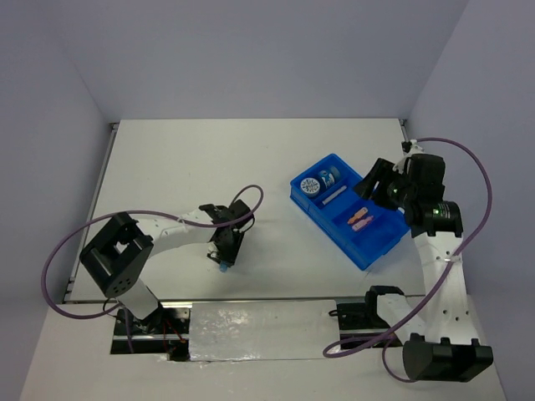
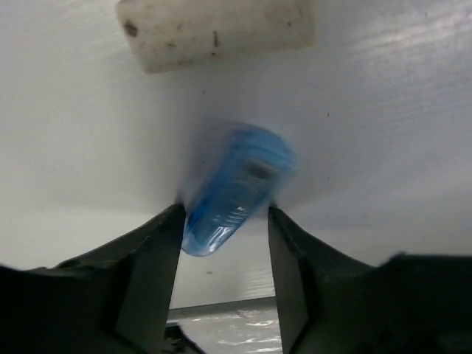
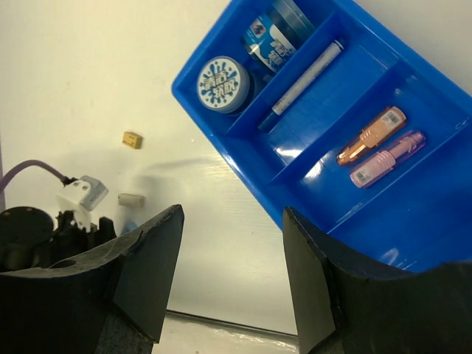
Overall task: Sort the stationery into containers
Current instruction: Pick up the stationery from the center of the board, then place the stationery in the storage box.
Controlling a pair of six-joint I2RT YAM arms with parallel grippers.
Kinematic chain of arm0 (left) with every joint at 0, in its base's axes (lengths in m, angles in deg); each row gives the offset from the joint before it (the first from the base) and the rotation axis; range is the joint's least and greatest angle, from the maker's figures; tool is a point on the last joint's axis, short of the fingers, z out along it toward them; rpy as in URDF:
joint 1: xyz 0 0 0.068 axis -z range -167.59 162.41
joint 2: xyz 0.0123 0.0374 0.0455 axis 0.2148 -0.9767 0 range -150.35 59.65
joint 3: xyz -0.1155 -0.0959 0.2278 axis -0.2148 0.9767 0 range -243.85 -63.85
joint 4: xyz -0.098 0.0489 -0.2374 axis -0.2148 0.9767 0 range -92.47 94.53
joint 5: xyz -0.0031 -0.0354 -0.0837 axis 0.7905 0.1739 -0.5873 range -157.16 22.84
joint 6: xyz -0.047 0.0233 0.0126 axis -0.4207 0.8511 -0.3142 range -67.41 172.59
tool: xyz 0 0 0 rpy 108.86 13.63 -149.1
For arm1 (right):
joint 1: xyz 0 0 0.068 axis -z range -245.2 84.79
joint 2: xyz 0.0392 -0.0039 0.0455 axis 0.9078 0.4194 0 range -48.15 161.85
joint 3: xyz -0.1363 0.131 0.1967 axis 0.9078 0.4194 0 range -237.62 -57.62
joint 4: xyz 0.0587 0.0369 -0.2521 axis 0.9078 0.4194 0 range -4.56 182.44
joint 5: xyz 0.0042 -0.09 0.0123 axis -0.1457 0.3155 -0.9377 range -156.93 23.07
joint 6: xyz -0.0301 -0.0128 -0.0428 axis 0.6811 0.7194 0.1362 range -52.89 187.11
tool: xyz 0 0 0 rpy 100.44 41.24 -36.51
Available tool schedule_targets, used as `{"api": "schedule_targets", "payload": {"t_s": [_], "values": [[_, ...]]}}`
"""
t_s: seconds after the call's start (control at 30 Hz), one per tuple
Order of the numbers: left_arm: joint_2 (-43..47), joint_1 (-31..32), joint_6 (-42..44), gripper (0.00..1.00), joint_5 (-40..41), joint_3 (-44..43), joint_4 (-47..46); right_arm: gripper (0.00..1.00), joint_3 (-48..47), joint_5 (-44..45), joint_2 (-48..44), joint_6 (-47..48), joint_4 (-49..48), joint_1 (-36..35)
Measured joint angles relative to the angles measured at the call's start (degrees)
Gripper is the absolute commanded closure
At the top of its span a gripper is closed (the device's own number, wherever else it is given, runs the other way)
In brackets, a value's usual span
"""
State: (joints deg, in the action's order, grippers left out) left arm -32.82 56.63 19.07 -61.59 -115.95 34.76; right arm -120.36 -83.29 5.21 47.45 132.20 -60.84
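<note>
A light-blue oblong piece lies tilted and blurred on the white table between my left gripper's open jaws. Its lower end touches the left finger and a gap remains at the right finger. In the top view this gripper points down at the piece. The blue tray holds two blue jars, a white-blue pen, an orange piece and a pink piece. My right gripper is open and empty, above the table beside the tray's edge.
A whitish block lies just beyond the light-blue piece; it also shows in the right wrist view. A small tan block lies farther on the table. The left arm's purple cable loops at the left.
</note>
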Motion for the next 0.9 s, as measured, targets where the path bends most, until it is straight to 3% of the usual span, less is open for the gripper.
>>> {"api": "schedule_targets", "payload": {"t_s": [0.03,0.2,0.37,0.53,0.7,0.9], "values": [[0.0,0.3,-0.7,0.69,0.4,0.0,-0.1,0.36,-0.4,-0.2,-0.7,0.1,0.3,0.0],[0.1,3.2,-3.5,1.0,2.8,0.0,-0.9,0.36,-1.0,-3.3,-2.4,-0.6,0.5,0.0],[1.2,10.8,-4.5,1.0,4.2,0.0,-4.1,0.27,5.7,-10.5,-3.4,-6.8,-3.9,-3.2],[7.8,18.8,-4.0,1.0,3.4,0.0,-11.6,0.23,12.6,-11.5,-3.0,-16.9,-9.4,-20.0],[15.3,19.7,-3.9,1.0,2.1,0.0,-20.2,0.24,15.1,-8.1,-2.3,-26.3,-14.5,-29.9],[16.5,19.7,-2.6,1.0,1.1,-0.1,-25.4,0.26,15.2,-5.4,2.1,-31.4,-18.9,-37.0]]}}
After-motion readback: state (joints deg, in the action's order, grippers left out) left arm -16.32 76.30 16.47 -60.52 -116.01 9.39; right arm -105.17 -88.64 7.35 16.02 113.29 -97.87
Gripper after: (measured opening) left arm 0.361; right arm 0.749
